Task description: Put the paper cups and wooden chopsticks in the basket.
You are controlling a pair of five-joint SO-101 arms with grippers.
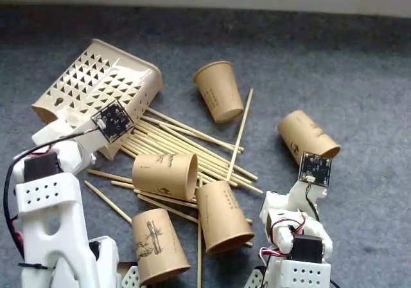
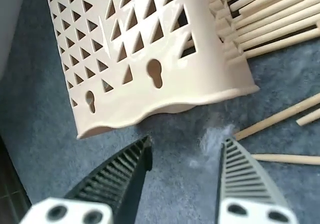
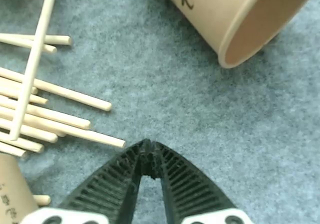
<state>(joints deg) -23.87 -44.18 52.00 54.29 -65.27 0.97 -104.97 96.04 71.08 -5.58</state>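
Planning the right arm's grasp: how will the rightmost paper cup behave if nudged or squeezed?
Lying on its side, the paper cup probably rolls in a curve when nudged, being tapered. Its thin open rim likely dents under squeezing.

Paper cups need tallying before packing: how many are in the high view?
5 paper cups: one right of the basket, one farthest right, three among the chopsticks at centre. The basket could hide more.

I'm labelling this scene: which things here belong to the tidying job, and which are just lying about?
Job: basket on its side; five paper cups; loose wooden chopsticks.
Lying about: just the grey carpet underneath.
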